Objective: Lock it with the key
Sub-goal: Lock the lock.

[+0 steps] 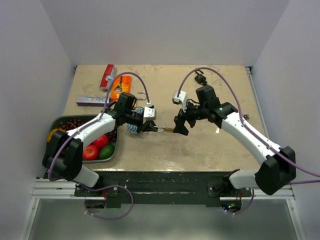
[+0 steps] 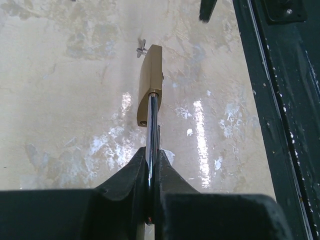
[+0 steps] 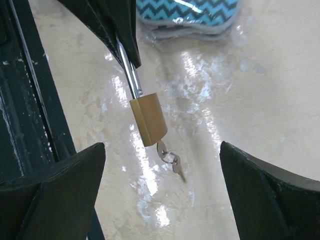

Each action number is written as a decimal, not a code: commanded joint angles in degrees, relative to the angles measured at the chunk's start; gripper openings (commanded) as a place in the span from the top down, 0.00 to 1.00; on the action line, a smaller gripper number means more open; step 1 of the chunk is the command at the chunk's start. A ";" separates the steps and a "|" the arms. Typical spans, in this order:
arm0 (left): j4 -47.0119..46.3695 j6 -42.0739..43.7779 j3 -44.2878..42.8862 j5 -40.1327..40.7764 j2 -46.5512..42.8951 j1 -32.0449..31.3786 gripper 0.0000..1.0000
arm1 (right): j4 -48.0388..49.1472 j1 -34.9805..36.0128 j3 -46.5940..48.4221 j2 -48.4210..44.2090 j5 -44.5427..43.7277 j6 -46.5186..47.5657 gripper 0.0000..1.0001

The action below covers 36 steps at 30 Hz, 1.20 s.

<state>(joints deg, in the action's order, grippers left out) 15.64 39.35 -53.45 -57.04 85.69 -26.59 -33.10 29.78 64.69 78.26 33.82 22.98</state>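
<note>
Hanging from the left gripper [image 1: 150, 126], the brass padlock [image 1: 168, 130] sits out over the middle of the table [image 1: 210, 150], between the two arms. The left fingers [image 2: 170, 175] are pinched tight on the steel shackle [image 2: 151, 125], with no gap showing on either side of the bar. The lock body points away from that hand, towards the right arm. In the left wrist view a small dark hole shows in the top of the body just beside the bar. A small silver key [image 3: 170, 160] sticks out of the far end of the body. It looks seated in the keyhole, though I cannot tell how deep.

The right gripper [image 1: 181, 124] faces the lock from the other side, its jaws spread wide and holding nothing. In its own camera the padlock and key lie between the two dark fingertips [image 3: 65, 175] and touch neither.

A blue chevron-patterned pouch [image 3: 200, 10] lies on the table just behind the left hand. A tray of fruit [image 1: 114, 150] sits at the near left edge.
</note>
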 commanded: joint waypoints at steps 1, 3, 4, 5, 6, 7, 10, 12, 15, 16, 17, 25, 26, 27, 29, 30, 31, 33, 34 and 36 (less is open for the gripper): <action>-2.10 -0.86 -5.08 -4.84 -2.37 0.92 1.00 | 2.79 -0.95 -0.44 -7.24 2.91 1.88 0.01; -2.10 -1.65 -5.70 -5.54 -2.72 1.10 1.00 | 1.56 -1.04 -1.14 -8.47 3.70 3.46 0.01; -2.10 -1.82 -5.96 -5.80 -2.81 1.10 1.00 | 1.11 -1.04 -1.49 -8.82 4.31 4.34 0.01; -2.19 -2.26 -6.31 -6.07 -2.98 1.10 1.00 | 1.20 -1.04 -2.28 -9.09 4.58 4.87 0.01; -2.28 -2.61 -6.58 -6.59 -3.25 1.10 1.00 | 1.11 -0.95 -2.54 -9.18 4.93 5.66 0.01; -2.37 -3.31 -6.75 -6.77 -3.42 1.10 1.00 | 1.20 -1.04 -2.81 -9.44 5.28 7.84 0.01; -3.51 -5.07 -7.72 -7.39 -4.04 1.10 1.00 | 1.89 -0.95 -3.69 -9.18 5.55 13.99 0.01; -4.65 -6.56 -8.25 -8.00 -4.48 1.10 1.00 | 2.78 -1.04 -4.39 -8.91 4.85 15.15 0.01; -6.67 -8.94 -8.34 -8.35 -5.18 1.01 1.00 | 3.83 -0.95 -4.57 -7.95 5.81 17.87 0.01; -7.20 -10.34 -8.25 -8.44 -5.27 1.01 1.00 | 3.66 -0.86 -4.39 -7.60 6.25 18.84 0.01; -8.51 -11.13 -8.16 -8.62 -5.36 1.01 1.00 | 3.92 -0.86 -4.48 -7.07 6.52 19.29 0.01; -12.03 -14.48 -7.63 -9.32 -6.24 0.92 1.00 | 7.26 0.01 -3.69 -3.47 7.84 19.56 0.07; -12.64 -14.65 -7.55 -9.32 -6.41 0.84 1.00 | 7.26 0.01 -3.60 -3.20 7.92 19.56 0.10; -12.91 -15.00 -7.46 -9.32 -6.59 0.92 1.00 | 7.35 0.10 -3.60 -2.68 7.75 19.47 0.11; -13.61 -15.45 -7.28 -9.23 -6.85 0.92 1.00 | 7.70 0.10 -3.43 -2.32 7.92 19.29 0.17; -13.88 -15.71 -7.19 -9.23 -7.03 0.92 1.00 | 7.88 0.10 -3.34 -2.06 8.01 18.94 0.19; -14.32 -15.88 -7.11 -9.23 -7.12 0.84 1.00 | 8.14 0.19 -3.25 -1.71 8.10 18.77 0.21; -14.50 -16.24 -7.11 -9.23 -7.12 0.92 1.00 | 8.40 0.36 -3.07 -1.36 8.28 18.15 0.32; -14.67 -16.24 -7.11 -9.32 -7.20 0.84 1.00 | 8.67 0.37 -2.73 -1.01 8.36 17.89 0.35; -14.67 -16.33 -7.11 -9.32 -7.20 0.84 1.00 | 9.11 0.45 -2.63 -0.92 8.63 17.19 0.44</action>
<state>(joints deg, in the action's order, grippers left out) 6.90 24.25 -58.41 -62.13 81.38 -25.89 -26.85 29.80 59.96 77.41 40.16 41.23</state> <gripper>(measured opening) 0.098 0.610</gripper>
